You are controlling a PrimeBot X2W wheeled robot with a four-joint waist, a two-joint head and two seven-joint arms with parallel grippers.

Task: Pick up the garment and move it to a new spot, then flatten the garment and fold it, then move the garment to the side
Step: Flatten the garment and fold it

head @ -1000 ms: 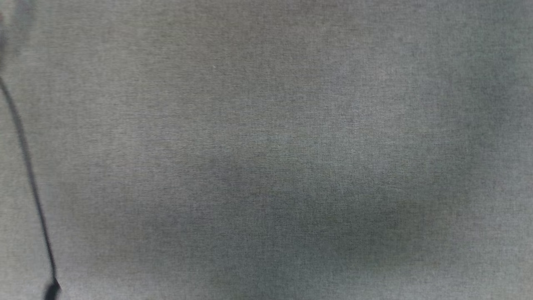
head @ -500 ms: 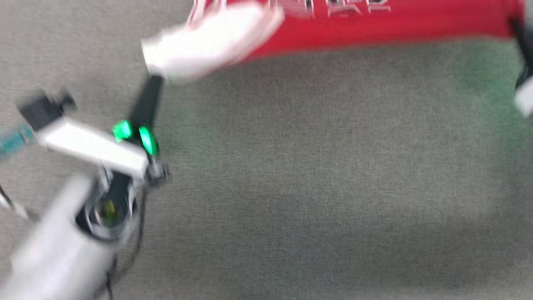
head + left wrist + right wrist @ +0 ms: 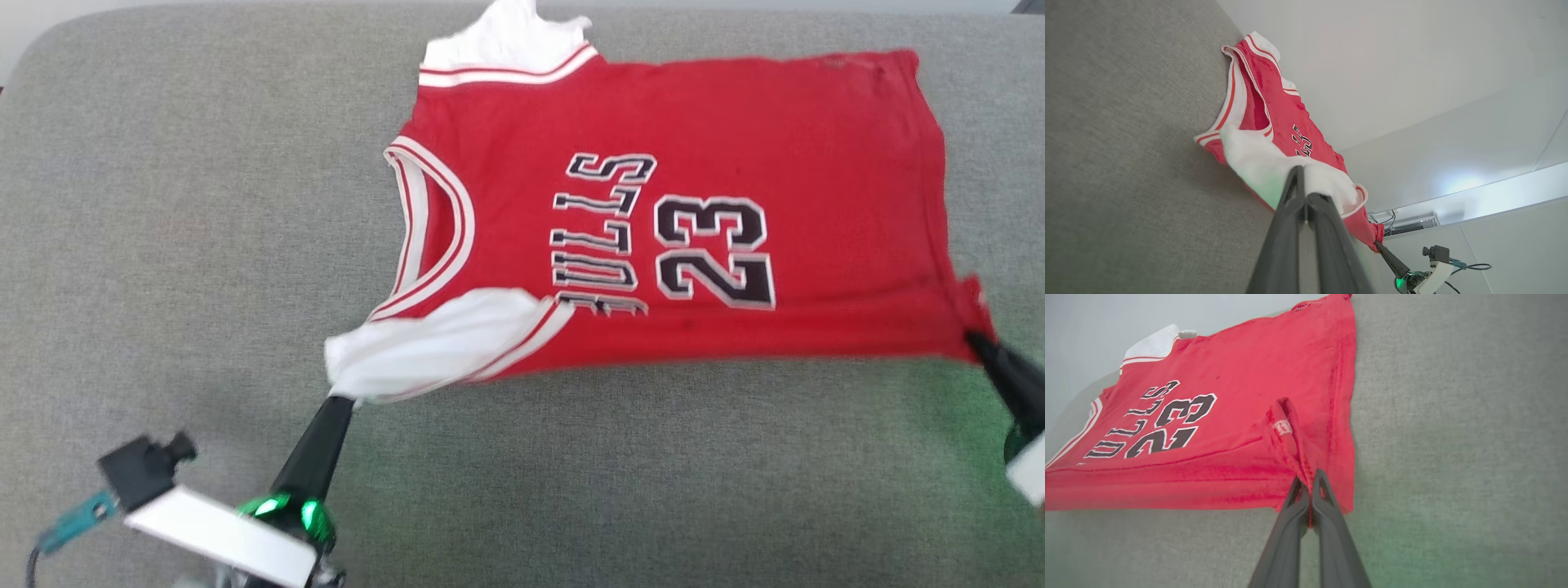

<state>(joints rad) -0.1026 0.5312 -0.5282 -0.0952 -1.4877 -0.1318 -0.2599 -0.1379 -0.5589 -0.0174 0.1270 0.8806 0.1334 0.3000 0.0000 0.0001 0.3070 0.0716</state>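
Garment (image 3: 816,122) on grey cushion (image 3: 163,204), left tool (image 3: 343,402) clamped on white sleeve, right tool (image 3: 977,340) clamped on hem corner.

Grey fabric surface (image 3: 163,204), pale wall (image 3: 1372,61)

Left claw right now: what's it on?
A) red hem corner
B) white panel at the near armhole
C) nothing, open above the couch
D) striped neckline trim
B: the left claw is shut on the tip of the white panel of the garment, and it is the right claw that pinches the red hem corner.
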